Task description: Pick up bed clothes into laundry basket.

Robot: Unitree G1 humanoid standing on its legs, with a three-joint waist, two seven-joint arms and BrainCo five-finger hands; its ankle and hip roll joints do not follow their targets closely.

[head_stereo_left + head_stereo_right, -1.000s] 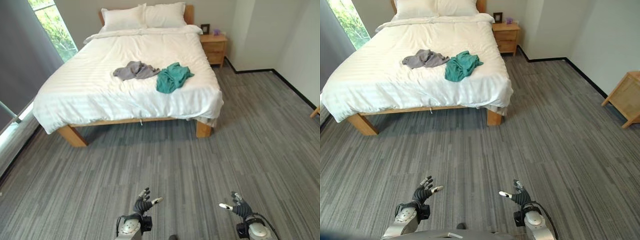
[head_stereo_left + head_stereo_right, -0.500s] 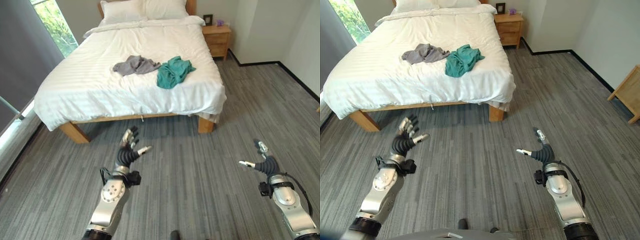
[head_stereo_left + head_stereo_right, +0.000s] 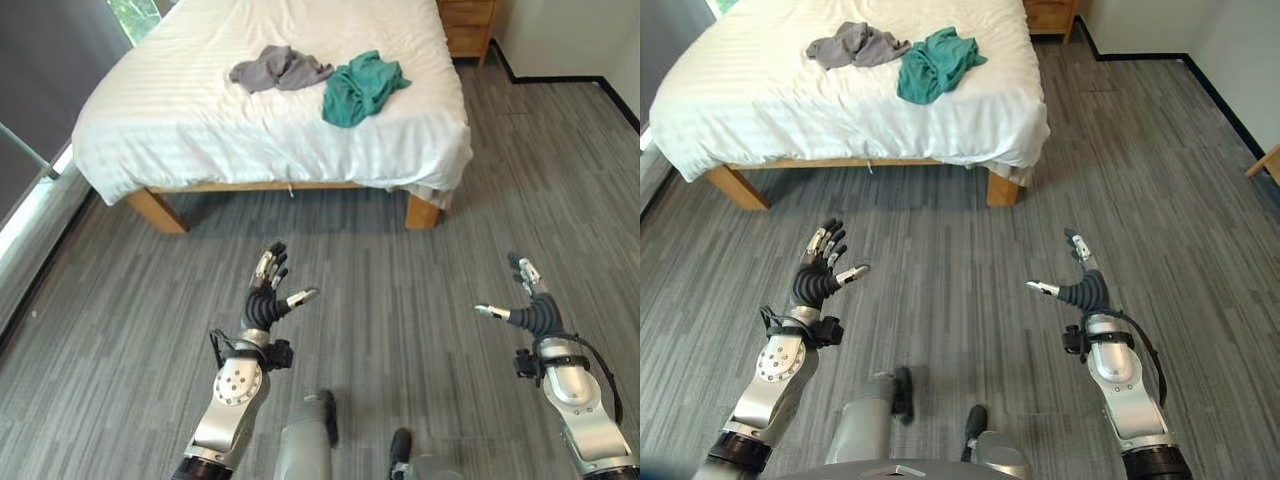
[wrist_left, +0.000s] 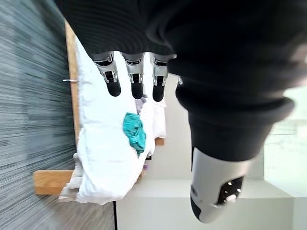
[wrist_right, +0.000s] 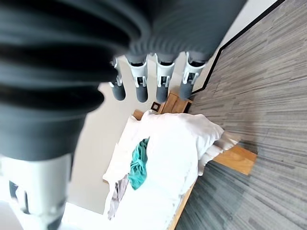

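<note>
Two garments lie on the white bed [image 3: 180, 130]: a crumpled grey one [image 3: 277, 68] and, to its right, a teal one [image 3: 362, 87] near the foot edge. Both hands are raised over the grey floor, well short of the bed. My left hand [image 3: 267, 299] has its fingers spread and straight, holding nothing. My right hand [image 3: 528, 303] is likewise open and empty. The left wrist view looks past straight fingers [image 4: 135, 81] to the teal garment [image 4: 135, 132]. The right wrist view shows the teal garment [image 5: 138, 164] and the grey one [image 5: 117, 193] beyond its fingers [image 5: 163, 76].
The bed stands on wooden legs [image 3: 424, 210] with the sheet hanging over its edges. A wooden nightstand [image 3: 1050, 14] sits at the far right of the bed. A dark curtain [image 3: 40, 70] and window line the left side. Grey plank floor [image 3: 400, 280] lies between me and the bed.
The camera has tipped down and moved nearer the bed, so the bed sits higher in view. Both hands stay raised and open, at about the same height in the picture.
</note>
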